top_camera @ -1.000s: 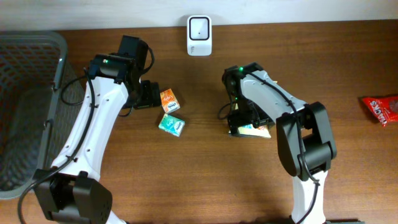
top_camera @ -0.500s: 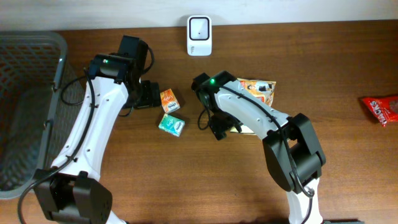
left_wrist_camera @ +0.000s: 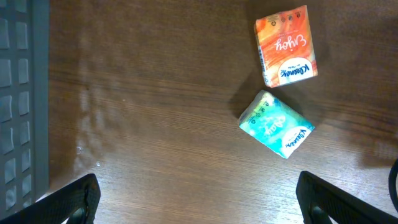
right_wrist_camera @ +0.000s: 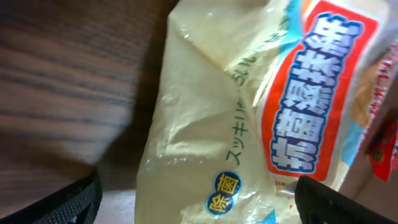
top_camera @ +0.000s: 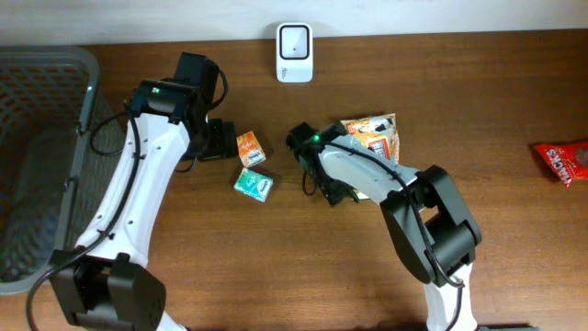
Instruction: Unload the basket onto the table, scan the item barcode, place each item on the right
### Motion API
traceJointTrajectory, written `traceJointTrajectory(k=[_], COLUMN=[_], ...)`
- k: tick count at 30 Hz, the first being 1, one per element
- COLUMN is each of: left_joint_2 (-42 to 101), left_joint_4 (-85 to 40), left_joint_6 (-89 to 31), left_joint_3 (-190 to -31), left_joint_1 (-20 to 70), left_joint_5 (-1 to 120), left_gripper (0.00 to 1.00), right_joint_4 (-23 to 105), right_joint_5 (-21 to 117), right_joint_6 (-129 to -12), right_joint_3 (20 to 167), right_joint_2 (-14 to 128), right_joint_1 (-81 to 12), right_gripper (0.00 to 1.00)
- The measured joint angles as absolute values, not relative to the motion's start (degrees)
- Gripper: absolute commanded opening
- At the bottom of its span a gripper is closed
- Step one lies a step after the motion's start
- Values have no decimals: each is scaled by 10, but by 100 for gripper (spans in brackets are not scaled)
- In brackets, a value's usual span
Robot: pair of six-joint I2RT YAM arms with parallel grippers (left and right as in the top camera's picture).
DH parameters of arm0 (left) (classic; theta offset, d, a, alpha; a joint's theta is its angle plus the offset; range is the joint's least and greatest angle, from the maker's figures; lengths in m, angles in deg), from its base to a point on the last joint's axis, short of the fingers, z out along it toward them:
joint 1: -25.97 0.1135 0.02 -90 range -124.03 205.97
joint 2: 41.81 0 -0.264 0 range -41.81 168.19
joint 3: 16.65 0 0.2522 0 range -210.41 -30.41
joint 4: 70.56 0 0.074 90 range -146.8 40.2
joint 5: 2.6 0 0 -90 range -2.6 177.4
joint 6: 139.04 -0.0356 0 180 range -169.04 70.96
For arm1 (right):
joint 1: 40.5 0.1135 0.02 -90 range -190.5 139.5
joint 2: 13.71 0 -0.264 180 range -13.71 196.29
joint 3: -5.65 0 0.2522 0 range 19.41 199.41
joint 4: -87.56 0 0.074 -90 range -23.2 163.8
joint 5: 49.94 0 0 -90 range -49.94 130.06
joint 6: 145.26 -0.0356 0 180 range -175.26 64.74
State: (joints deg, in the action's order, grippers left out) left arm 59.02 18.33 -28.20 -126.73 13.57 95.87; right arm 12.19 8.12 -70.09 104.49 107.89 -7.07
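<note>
Bag of an antibacterial product near the middle of the table [top_camera: 478,83], just right of centre and partly hidden under the right arm [top_camera: 367,173]. Pale yellow wrapper with an orange-red panel of white characters and a small round blue badge.

At the far left, a grey mesh basket [top_camera: 90,69] against the table edge. Next to it, the left arm [top_camera: 138,184] reaching up and inward. Left gripper [left_wrist_camera: 198,200] hanging above bare wood, fingers spread wide, nothing between them.

Just beyond it, two small tissue packs lying flat on the wood: an orange tissue pack [left_wrist_camera: 285,46] farther off and a green tissue pack [left_wrist_camera: 277,124] nearer, close together but with a thin strip of table showing between them. Both clear of the fingers.

At the back edge, near the middle, a white scanner [top_camera: 294,41], standing apart from the bag, up and to its left in the overhead view.

Right gripper [right_wrist_camera: 198,200] also spread as wide as it goes, with the bag filling the space ahead of it in the wrist view. Bag's left edge clear of the left finger; no finger seen pressing the wrapper. Barcode not visible in any view.

At the far right edge, a red packet [top_camera: 562,161], well apart from everything else.
</note>
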Motion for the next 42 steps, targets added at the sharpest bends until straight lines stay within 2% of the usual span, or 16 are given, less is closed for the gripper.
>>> traceJointTrajectory(k=[1, 3, 9, 14, 16, 18, 19, 22, 23, 25, 28, 32, 34, 35, 42], left_joint_2=[590, 590, 590, 590, 590, 590, 590, 590, 590, 590, 590, 590, 590, 590, 590], left_joint_4=[183, 183, 184, 183, 183, 183, 183, 183, 183, 183, 183, 183, 184, 183, 183], left_joint_6=[-282, -282, -282, -282, -282, -282, -282, -282, -282, -282, -282, -282, -282, -282, -282], left_joint_3=[-1267, -1267, -1267, -1267, -1267, -1267, -1267, -1267, -1267, -1267, -1267, -1267, -1267, -1267, -1267], left_joint_1=[136, 136, 136, 136, 136, 136, 136, 136, 136, 136, 136, 136, 136, 136, 136], left_joint_5=[958, 959, 958, 958, 958, 958, 959, 959, 958, 958, 958, 958, 958, 958, 958], left_gripper=[99, 99, 99, 99, 99, 99, 99, 99, 99, 99, 99, 99, 99, 99, 99], right_joint_4=[140, 161, 234, 292, 294, 295, 295, 290, 289, 287, 250, 175, 157, 144, 196], right_joint_5=[75, 67, 71, 155, 169, 175, 175, 172, 170, 168, 181, 276, 366, 456, 820], right_joint_6=[-705, -710, -769, -787, -789, -790, -789, -790, -791, -788, -791, -789, -769, -749, -694], right_joint_3=[1042, 1041, 1038, 1038, 1038, 1038, 1040, 1046, 1046, 1047, 1067, 1133, 1190, 1235, 1260], right_joint_2=[1077, 1077, 1075, 1071, 1071, 1071, 1075, 1083, 1083, 1083, 1081, 1088, 1093, 1094, 1094], right_joint_1=[-71, -72, -122, -184, -190, -191, -191, -191, -191, -190, -191, -192, -192, -192, -215], right_gripper=[100, 94, 97, 96, 91, 81, 73, 39, 32, 4, 4, 4, 4, 4, 4])
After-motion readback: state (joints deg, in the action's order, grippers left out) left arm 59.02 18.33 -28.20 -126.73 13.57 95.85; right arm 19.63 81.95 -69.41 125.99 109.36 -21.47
